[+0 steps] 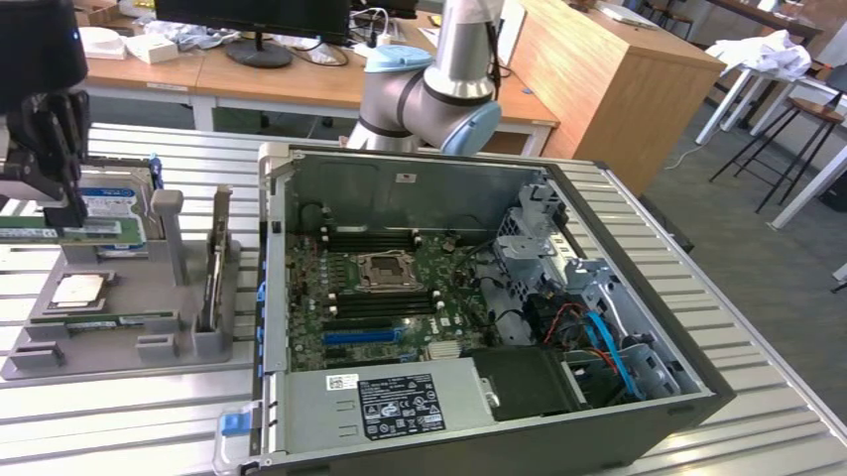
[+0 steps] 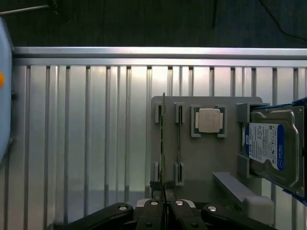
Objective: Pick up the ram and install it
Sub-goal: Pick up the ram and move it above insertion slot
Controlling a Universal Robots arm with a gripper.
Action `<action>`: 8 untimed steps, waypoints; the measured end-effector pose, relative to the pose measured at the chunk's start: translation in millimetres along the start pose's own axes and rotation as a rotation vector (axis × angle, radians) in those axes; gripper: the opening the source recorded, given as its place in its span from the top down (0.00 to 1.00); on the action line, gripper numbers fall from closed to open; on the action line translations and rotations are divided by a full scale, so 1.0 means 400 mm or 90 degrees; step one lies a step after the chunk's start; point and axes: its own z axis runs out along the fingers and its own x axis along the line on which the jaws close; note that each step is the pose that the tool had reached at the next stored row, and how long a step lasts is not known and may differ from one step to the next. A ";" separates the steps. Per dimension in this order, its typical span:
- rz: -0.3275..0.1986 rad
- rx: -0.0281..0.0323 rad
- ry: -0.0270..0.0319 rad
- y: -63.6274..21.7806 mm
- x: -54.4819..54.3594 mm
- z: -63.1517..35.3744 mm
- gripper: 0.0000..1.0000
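My gripper (image 1: 61,218) hangs over the near end of the grey parts tray (image 1: 133,352) at the exterior view's left. It is shut on a ram (image 1: 99,231), a long thin green stick that it holds level, a little above the tray. In the wrist view the fingers (image 2: 152,209) pinch this ram (image 2: 163,143) edge-on, just beside its slot in the tray (image 2: 201,167). A second ram (image 1: 106,322) stands in the tray's farther slot, and in the wrist view this second ram (image 2: 178,143) stands parallel to the held one. The open computer case (image 1: 688,392) shows its motherboard (image 1: 377,297) with dark memory slots (image 1: 377,238).
The tray also carries a processor (image 2: 208,120), a blue-labelled hard drive (image 2: 268,148) and an upright expansion card (image 1: 218,268). The case stands on the slatted metal table (image 1: 119,426) to the exterior view's right of the tray. The arm's base (image 1: 437,94) rises behind the case.
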 end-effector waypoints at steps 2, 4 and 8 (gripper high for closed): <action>0.000 0.0000 0.0000 0.000 0.000 -0.010 0.89; 0.000 0.0000 0.0000 0.000 0.001 -0.019 0.89; 0.000 0.0000 0.0001 0.001 0.001 -0.035 0.89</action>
